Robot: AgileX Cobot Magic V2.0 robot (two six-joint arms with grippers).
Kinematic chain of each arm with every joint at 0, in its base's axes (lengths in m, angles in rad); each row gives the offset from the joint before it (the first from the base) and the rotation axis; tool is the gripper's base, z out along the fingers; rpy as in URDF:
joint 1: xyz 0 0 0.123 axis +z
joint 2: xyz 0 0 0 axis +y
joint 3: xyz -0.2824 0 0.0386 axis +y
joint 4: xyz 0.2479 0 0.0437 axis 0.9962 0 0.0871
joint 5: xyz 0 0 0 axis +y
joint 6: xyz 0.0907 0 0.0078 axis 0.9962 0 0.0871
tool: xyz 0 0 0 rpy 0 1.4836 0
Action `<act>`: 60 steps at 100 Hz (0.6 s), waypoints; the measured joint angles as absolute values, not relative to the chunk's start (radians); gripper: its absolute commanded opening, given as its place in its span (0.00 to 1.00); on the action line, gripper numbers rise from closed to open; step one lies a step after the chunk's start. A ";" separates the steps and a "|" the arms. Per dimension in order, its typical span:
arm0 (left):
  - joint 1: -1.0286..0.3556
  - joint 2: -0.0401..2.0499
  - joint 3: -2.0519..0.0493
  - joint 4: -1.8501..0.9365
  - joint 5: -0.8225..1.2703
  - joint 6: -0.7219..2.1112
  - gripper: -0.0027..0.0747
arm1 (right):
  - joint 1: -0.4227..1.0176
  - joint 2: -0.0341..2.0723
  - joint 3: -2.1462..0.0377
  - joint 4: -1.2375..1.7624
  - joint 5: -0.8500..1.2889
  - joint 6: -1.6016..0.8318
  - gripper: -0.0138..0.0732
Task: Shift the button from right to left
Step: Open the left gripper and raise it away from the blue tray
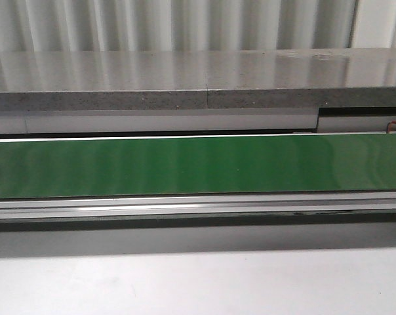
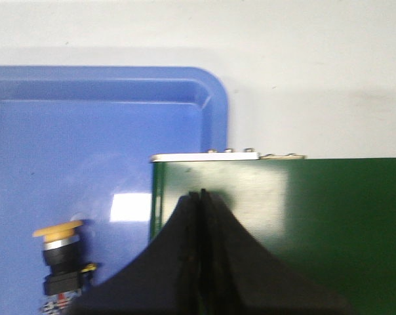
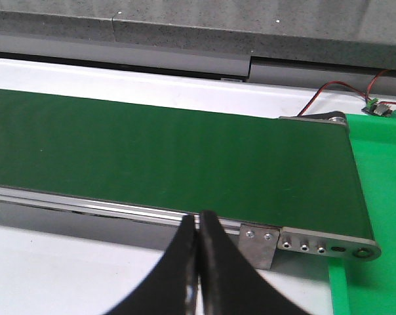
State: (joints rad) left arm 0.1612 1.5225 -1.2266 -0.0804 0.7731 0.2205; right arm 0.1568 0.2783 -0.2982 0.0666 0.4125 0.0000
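Observation:
The button, with a yellow-orange cap and black collar, lies in a blue tray in the left wrist view, beside the end of the green conveyor belt. My left gripper is shut and empty, over the belt's end, to the side of the button. My right gripper is shut and empty, at the near rail of the belt. In the front view only the belt shows; no gripper or button is in it.
A green tray sits past the belt's right end, with red wires and a small circuit board behind it. A grey stone ledge runs behind the belt. White tabletop lies in front.

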 measured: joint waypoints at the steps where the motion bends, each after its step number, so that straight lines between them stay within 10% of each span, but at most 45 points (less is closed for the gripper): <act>1: 0.154 1.514 -1.223 -0.081 0.770 0.220 0.01 | 0.157 0.278 -0.298 0.067 0.413 0.000 0.08; 60: -0.047 1.128 -0.865 -0.149 0.571 0.215 0.01 | 0.157 0.278 -0.298 0.067 0.413 0.000 0.08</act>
State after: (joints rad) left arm -0.0470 1.1281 -0.8648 -0.1490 0.5712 0.2151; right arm 0.1568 0.2783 -0.2982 0.0666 0.4125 0.0000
